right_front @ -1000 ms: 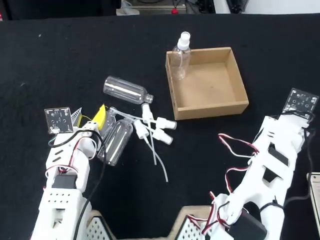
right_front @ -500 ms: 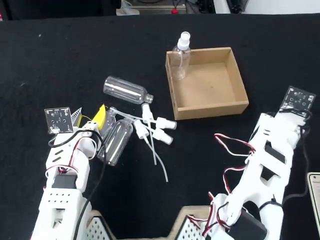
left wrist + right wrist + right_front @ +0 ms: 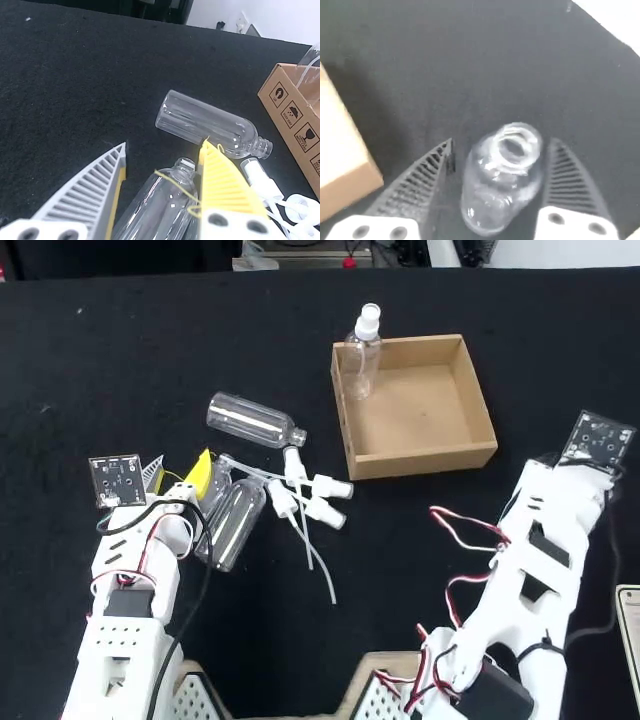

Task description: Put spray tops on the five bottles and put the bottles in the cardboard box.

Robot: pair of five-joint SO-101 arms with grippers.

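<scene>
My left gripper point(image 3: 164, 145) is open, its grey and yellow fingers straddling the open neck of a clear bottle point(image 3: 160, 205) that lies on the black table. Just beyond it lies another topless bottle point(image 3: 210, 125); the high view has this one at the table's middle point(image 3: 250, 422). Several white spray tops point(image 3: 305, 495) with long tubes lie beside the bottles. One bottle with a spray top point(image 3: 363, 350) stands in the far left corner of the cardboard box point(image 3: 420, 455). My right gripper point(image 3: 502, 142) is open around a clear topless bottle point(image 3: 502, 185), right of the box.
The right arm point(image 3: 545, 540) stretches along the table's right side, its wrist board covering its gripper from above. The left arm point(image 3: 130, 580) rises from the front left. A box corner point(image 3: 340, 170) lies close to the right gripper.
The right arm's wrist has shifted slightly to the left and away from the front edge. The left arm, bottles and spray tops have not moved.
</scene>
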